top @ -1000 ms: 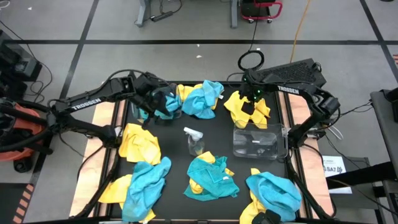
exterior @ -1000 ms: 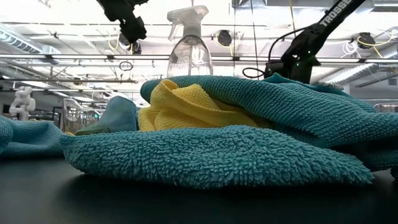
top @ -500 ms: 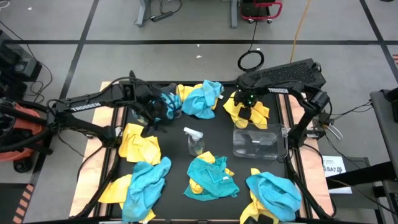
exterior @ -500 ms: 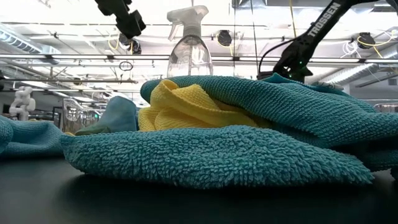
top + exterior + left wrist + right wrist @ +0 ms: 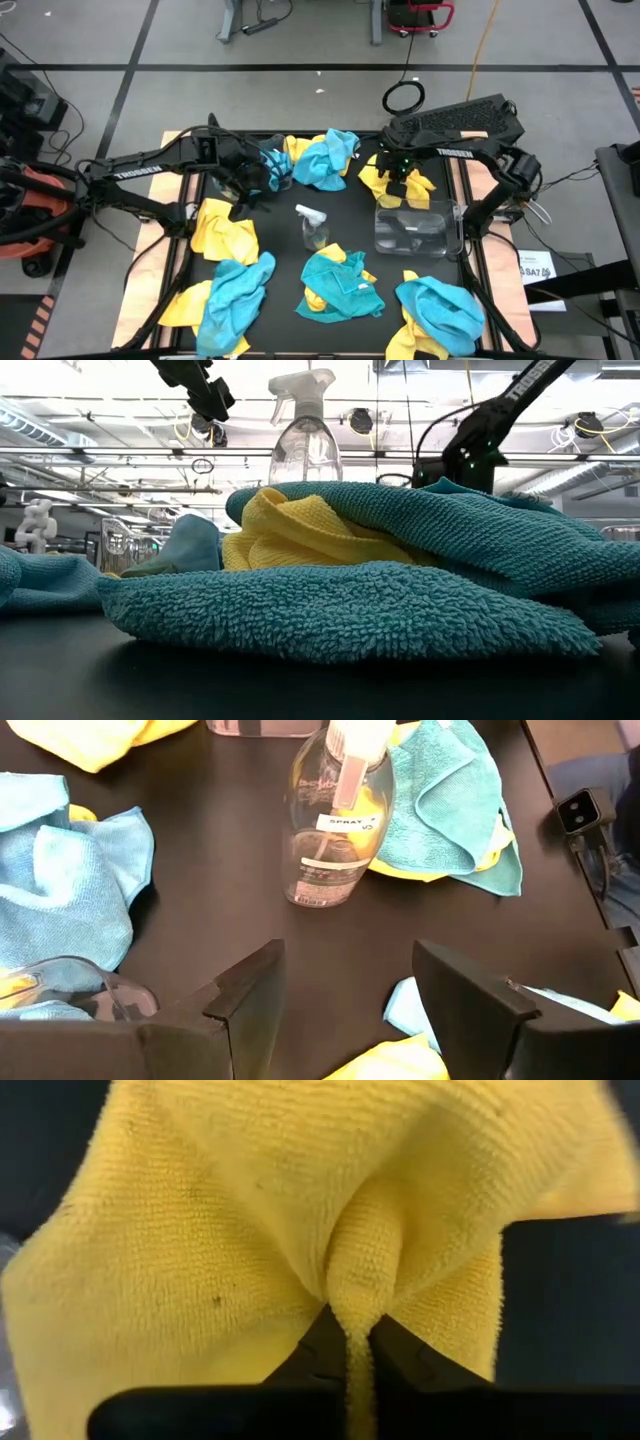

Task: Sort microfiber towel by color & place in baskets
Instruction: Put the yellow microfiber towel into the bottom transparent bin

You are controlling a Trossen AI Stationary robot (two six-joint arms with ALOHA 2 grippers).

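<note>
My right gripper (image 5: 398, 174) is shut on a yellow microfiber towel (image 5: 372, 178) that lies crumpled at the far right, just beyond an empty clear basket (image 5: 418, 228). My left gripper (image 5: 250, 182) hangs open above the dark mat with nothing between its fingers (image 5: 345, 982). It is beside the other clear basket (image 5: 95, 992), which holds a blue towel (image 5: 272, 166). Several more blue and yellow towels lie in heaps around the mat. My right gripper pinches a raised fold (image 5: 356, 1312) of the yellow towel between its two fingers, coming from above and pointing down. The cloth (image 5: 250, 1200) gathers into pleats at the fingertips. The rest of the towel spreads out on the table below.
A clear spray bottle (image 5: 313, 225) stands upright mid-table, ahead of my left gripper (image 5: 335, 820). Blue and yellow towels lie far centre (image 5: 325, 160), left (image 5: 225, 228), near left (image 5: 235, 290), near centre (image 5: 342, 283) and near right (image 5: 440, 308).
My right gripper has moved a little toward the table's near edge onto the yellow towel. My left gripper has drawn slightly toward the near edge, away from its basket, and has kept the same gap.
</note>
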